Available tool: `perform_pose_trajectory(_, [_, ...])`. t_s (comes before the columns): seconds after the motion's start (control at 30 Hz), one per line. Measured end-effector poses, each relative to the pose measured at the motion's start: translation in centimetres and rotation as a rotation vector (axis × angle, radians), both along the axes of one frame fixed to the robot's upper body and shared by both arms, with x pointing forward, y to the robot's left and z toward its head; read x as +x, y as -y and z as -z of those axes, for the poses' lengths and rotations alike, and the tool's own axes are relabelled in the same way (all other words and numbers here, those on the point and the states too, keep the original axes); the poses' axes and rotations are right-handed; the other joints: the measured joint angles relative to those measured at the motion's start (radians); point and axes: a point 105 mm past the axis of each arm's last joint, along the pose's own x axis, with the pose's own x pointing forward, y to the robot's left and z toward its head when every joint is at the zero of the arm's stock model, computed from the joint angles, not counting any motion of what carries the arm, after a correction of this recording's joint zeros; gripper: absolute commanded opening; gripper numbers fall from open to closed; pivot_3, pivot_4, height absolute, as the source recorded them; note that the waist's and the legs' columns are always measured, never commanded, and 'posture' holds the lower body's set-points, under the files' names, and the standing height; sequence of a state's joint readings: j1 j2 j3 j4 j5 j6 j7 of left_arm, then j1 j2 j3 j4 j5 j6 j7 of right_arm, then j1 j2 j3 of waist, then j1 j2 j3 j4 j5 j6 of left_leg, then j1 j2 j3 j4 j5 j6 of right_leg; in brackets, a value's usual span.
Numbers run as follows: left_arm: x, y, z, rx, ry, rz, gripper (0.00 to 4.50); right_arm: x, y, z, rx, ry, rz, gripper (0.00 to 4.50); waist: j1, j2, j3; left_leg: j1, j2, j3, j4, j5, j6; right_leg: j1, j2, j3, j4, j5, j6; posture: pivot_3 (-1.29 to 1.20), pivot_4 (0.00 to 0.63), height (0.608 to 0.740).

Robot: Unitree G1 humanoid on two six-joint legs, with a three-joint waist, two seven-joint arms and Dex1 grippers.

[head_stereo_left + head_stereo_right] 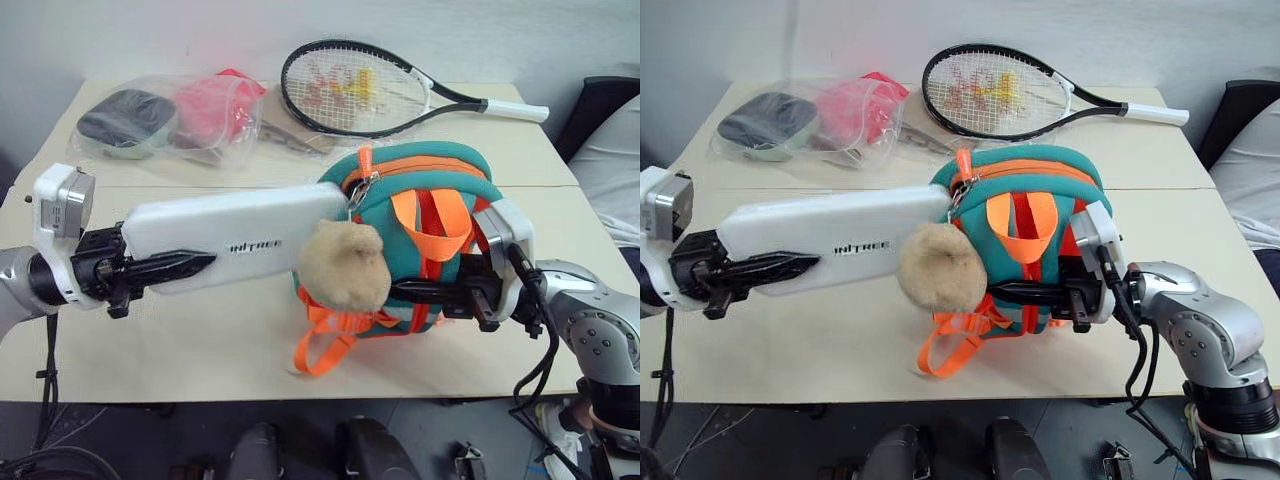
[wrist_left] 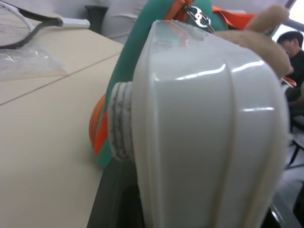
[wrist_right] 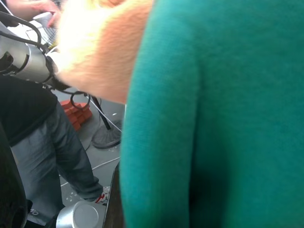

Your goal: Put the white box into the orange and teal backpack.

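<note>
Left tool (image 1: pixel 190 265) grasps the white box (image 1: pixel 235 240), held level above the worktop (image 1: pixel 120 340), far end at the backpack (image 1: pixel 420 180) zipper. Right tool (image 1: pixel 420 293) clenched on backpack's front strap.

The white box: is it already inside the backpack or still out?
Mostly out: the white box lies level, only its far end at the backpack zipper.

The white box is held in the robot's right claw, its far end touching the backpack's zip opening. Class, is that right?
Not quite. The left claw holds the white box, as the left eye view shows. Its far end does meet the zip opening of the orange and teal backpack.
</note>
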State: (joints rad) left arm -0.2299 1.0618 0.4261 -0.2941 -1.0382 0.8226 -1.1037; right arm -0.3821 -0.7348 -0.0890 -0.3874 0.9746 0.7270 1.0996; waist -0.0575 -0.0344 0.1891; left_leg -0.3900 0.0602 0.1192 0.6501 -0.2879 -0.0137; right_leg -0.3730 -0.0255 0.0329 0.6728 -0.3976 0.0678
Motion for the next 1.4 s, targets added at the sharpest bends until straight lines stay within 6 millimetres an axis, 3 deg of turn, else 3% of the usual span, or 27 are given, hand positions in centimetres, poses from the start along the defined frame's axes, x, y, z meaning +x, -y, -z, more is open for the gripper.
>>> perform_pose_trajectory(0.1, [1.5, 0.8, 0.5, 0.07, 0.054, 0.024, 1.22, 0.2, 0.1, 0.0, -0.005, 0.003, 0.006, 0.01, 0.008, 0.001, 0.0, 0.0, 0.0, 0.0, 0.0, 0.001, 0.001, 0.001, 0.0, 0.0, 0.0, 0.0, 0.0, 0.0, 0.15, 0.74])
perform_pose_trajectory(0.2, [3.9, 3.1, 0.6, 0.112, 0.087, 0.043, 1.22, 0.2, -0.1, -0.3, -0.008, 0.015, -0.003, 0.01, 0.023, 0.0, 0.0, -0.001, -0.001, 0.0, 0.001, 0.001, 0.001, 0.0, 0.0, 0.0, 0.0, 0.001, 0.0, 0.0, 0.15, 0.74])
perform_pose_trajectory(0.37, [7.1, 9.3, -0.5, 0.192, 0.093, 0.112, 1.22, 0.0, -0.1, -0.5, -0.018, 0.022, -0.022, 0.01, 0.032, 0.0, 0.0, -0.005, -0.001, 0.0, 0.004, 0.0, 0.003, -0.003, 0.0, 0.0, 0.001, 0.001, 0.0, 0.0, 0.15, 0.74])
perform_pose_trajectory(0.5, [7.6, 15.4, -1.5, 0.201, 0.045, 0.186, 1.22, 0.1, -0.3, -0.6, -0.018, 0.024, -0.028, 0.01, 0.032, 0.0, 0.0, -0.009, -0.001, -0.001, 0.008, -0.001, 0.004, -0.005, 0.0, 0.0, 0.003, 0.001, 0.0, 0.0, 0.15, 0.74])
perform_pose_trajectory(0.63, [8.4, 18.3, 0.7, 0.242, 0.041, 0.185, 1.22, 0.3, -0.5, -0.5, -0.004, 0.021, -0.008, 0.01, 0.021, 0.001, 0.0, -0.007, 0.0, -0.001, 0.009, -0.001, 0.003, -0.005, 0.001, 0.0, 0.006, 0.001, 0.0, 0.0, 0.15, 0.74])
perform_pose_trajectory(0.7, [9.1, 18.2, 1.6, 0.253, 0.069, 0.158, 1.22, 0.4, -0.7, -0.4, 0.0, 0.021, 0.007, 0.01, 0.022, 0.001, 0.0, -0.005, 0.0, -0.001, 0.01, 0.0, 0.001, -0.004, 0.001, 0.001, 0.008, 0.001, 0.0, 0.0, 0.15, 0.74])
perform_pose_trajectory(0.83, [10.0, 17.1, 1.5, 0.168, 0.08, 0.106, 2.47, 0.4, -0.9, -0.3, 0.004, 0.024, 0.035, 0.0, 0.027, 0.001, 0.0, -0.004, 0.0, -0.002, 0.012, 0.0, 0.001, -0.002, 0.001, 0.001, 0.01, 0.001, 0.0, 0.0, 0.15, 0.74])
perform_pose_trajectory(0.93, [9.8, 14.6, -0.4, 0.075, 0.083, 0.111, 3.24, 0.3, -0.9, -0.1, 0.008, 0.021, 0.056, 0.0, 0.023, 0.001, 0.0, -0.004, 0.0, -0.002, 0.012, 0.001, 0.001, -0.003, 0.001, 0.0, 0.01, 0.001, 0.0, 0.0, 0.15, 0.74])
perform_pose_trajectory(1.07, [8.1, 9.0, -3.2, 0.075, 0.167, 0.174, 3.24, 0.6, -1.0, 0.1, 0.021, 0.019, 0.08, 0.0, 0.011, 0.002, 0.001, -0.004, 0.001, -0.001, 0.01, 0.001, 0.0, -0.004, 0.002, 0.0, 0.01, 0.0, 0.0, 0.0, 0.15, 0.74])
perform_pose_trajectory(1.17, [5.6, 5.5, -3.4, 0.147, 0.131, 0.255, 3.24, 0.7, -1.0, 0.1, 0.023, 0.028, 0.09, 0.0, 0.005, 0.002, 0.001, -0.004, 0.0, -0.001, 0.01, 0.001, 0.0, -0.003, 0.001, 0.0, 0.009, 0.0, 0.0, 0.0, 0.15, 0.74])
perform_pose_trajectory(1.27, [4.5, 4.4, -2.7, 0.182, 0.114, 0.281, 3.24, 0.8, -1.1, 0.1, 0.028, 0.032, 0.096, 0.0, 0.016, 0.002, 0.001, -0.004, 0.0, -0.002, 0.012, 0.0, 0.001, -0.002, 0.001, 0.0, 0.009, 0.0, 0.0, 0.0, 0.15, 0.74])
perform_pose_trajectory(1.4, [3.4, 6.1, -3.5, 0.08, 0.198, 0.312, 3.24, 0.9, -1.1, 0.0, 0.029, 0.036, 0.102, 0.0, 0.029, 0.002, 0.001, -0.005, 0.0, -0.003, 0.013, -0.001, 0.003, -0.002, 0.0, -0.001, 0.01, 0.001, 0.0, 0.0, 0.15, 0.74])
